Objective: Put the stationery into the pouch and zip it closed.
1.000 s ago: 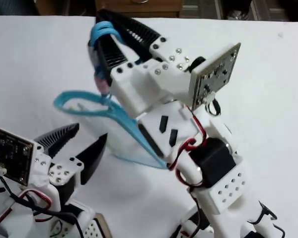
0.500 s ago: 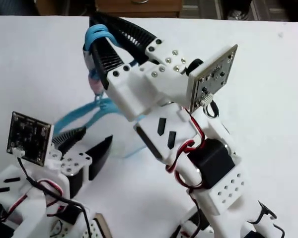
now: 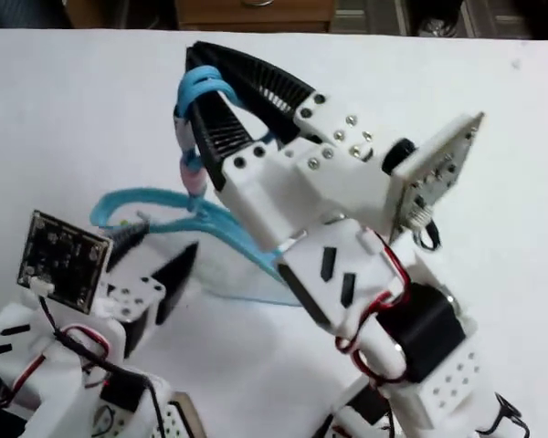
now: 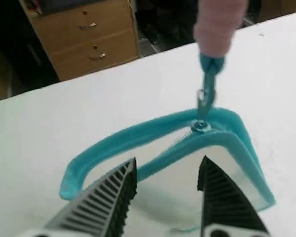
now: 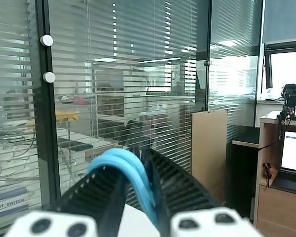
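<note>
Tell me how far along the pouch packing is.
Done: nothing certain; whether stationery is inside the pouch is unclear. In hand: the right gripper is shut on the blue pull strap, held above the zip slider, while the open left gripper sits at the pouch's gaping mouth. Left: pulling the zip closed.

From above, my right arm (image 3: 347,274) covers one end of the pouch (image 3: 210,260), and I cannot tell what lies inside it. The pink tassel (image 4: 214,22) is blurred and cut off at my left wrist view's edge. My right gripper (image 5: 140,150) hides much of the blue loop (image 5: 123,165) it pinches.
</note>
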Controlling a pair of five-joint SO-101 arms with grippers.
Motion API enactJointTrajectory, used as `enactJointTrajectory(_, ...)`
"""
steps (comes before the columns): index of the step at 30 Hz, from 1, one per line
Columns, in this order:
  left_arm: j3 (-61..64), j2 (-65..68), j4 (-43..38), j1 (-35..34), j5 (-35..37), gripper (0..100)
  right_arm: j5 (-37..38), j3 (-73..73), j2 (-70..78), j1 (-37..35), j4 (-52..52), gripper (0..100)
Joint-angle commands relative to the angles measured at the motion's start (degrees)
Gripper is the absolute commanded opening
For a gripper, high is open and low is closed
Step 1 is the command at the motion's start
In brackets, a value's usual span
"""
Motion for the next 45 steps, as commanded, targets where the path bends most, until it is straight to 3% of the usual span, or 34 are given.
enactJointTrajectory(1,-0.53,0.22,-4.4,-6.02,-3.43,21,0.35,-3.52,-2.42,-0.48,2.24,1.6)
enactJointTrajectory(4,0.0,0.4,-6.15,-8.22,-4.57,21,0.0,-3.43,-2.95,-0.92,5.32,1.6)
enactJointTrajectory(11,9.32,0.31,-11.16,-8.4,-4.48,21,0.18,-3.52,-3.91,-9.54,6.64,1.6)
enactJointTrajectory(21,14.68,0.13,-14.95,-8.48,-4.31,21,0.44,-4.4,-3.56,-9.45,4.88,1.6)
enactJointTrajectory(27,11.16,0.04,-8.7,-8.57,-4.31,21,0.44,-3.6,-3.74,-9.27,6.37,1.6)
enactJointTrajectory(34,-1.41,0.04,2.99,-8.57,-4.31,21,0.35,-3.16,-3.56,-6.99,6.02,1.6)
enactJointTrajectory(39,-13.71,0.04,12.48,-8.31,1.32,22,0.35,-3.16,-3.56,-6.99,6.02,1.6)
enactJointTrajectory(45,-23.21,0.04,13.54,-8.57,4.66,22,0.35,-3.16,-2.24,-6.99,6.02,1.6)
